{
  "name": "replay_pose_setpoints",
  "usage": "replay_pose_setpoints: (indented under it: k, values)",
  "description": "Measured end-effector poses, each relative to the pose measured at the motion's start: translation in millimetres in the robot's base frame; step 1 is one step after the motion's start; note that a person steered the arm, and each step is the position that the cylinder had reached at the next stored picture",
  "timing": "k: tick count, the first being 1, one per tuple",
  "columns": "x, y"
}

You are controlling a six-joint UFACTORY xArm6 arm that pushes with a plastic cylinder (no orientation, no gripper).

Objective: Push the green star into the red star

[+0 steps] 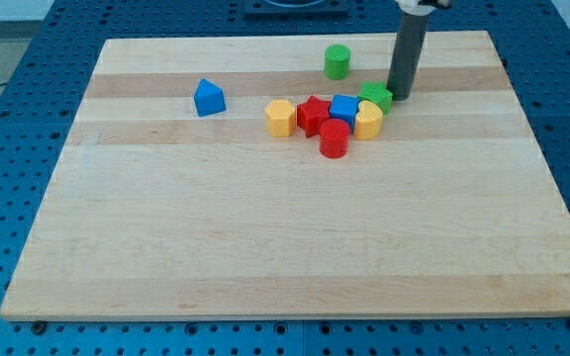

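Note:
The green star [375,96] lies at the upper right of a tight cluster of blocks on the wooden board. The red star [313,114] lies in the same cluster, to the left, with a blue cube [344,109] between the two stars. My tip [399,96] rests on the board just right of the green star, touching or nearly touching its right edge. The dark rod rises from there toward the view's top.
A yellow block [280,118] sits left of the red star. A red cylinder [334,139] sits below the cluster, a yellow block [368,122] below the green star. A green cylinder [337,61] stands above, a blue block [209,98] far left. The board's edge [522,99] runs right.

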State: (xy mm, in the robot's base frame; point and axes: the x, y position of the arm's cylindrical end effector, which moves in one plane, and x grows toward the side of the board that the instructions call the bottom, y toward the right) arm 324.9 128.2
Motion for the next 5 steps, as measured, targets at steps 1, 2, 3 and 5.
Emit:
replay_pose_setpoints:
  k: [1,2,3,5]
  values:
    - [20.1,-26.3]
    - [85.1,-32.5]
    - [131.4,-28.8]
    - [101.8,-6.9]
